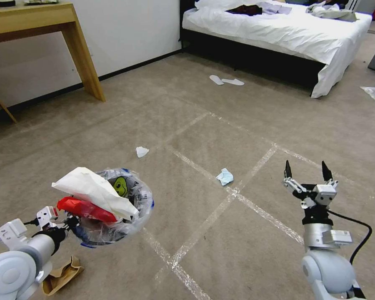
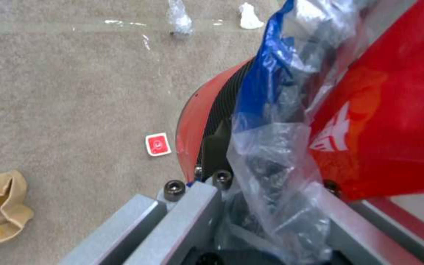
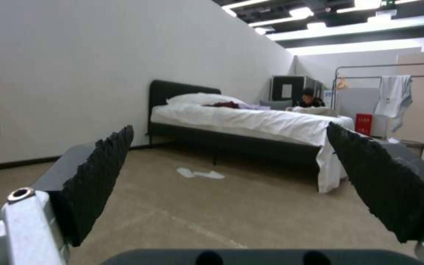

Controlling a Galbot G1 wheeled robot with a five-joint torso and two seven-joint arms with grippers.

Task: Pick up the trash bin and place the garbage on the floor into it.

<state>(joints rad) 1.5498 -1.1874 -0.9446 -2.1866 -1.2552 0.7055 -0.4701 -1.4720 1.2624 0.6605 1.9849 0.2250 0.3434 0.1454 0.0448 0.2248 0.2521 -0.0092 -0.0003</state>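
The right gripper (image 1: 308, 171) hangs empty above the floor (image 1: 254, 121), fingers spread wide apart and pointing up and forward toward the bed (image 1: 279, 33). In the right wrist view the two toothed pads (image 3: 101, 176) stand well apart w/ nothing between them.

The left gripper (image 1: 64, 221) is clamped on the rim of the trash bin (image 1: 112, 208), holding it up off the carpet at the robot's left front. The left wrist view shows the fingers pinching the red wall and the clear liner together. The bin already holds a big white paper (image 1: 93, 189) and a red wrapper (image 1: 85, 209), both sticking out over the top.

Garbage left on the carpet: a light-blue wad (image 1: 225, 176) near a tape crossing, a white tissue (image 1: 141, 151) farther out, a brown paper scrap (image 1: 62, 275) by the left arm, and a small red packet (image 2: 158, 144) just beside the bin in the left wrist view.

What matters for the next pick, as I judge it: the blue wad lies ahead and to the left of the right gripper, roughly between gripper and bin — the right arm is the free one and the nearer. It's a crumpled lump w/ no clear long axis, so approach angle shouldn't matter much. The gripper points up, not down, so it'd need to tip over and drop to reach it.
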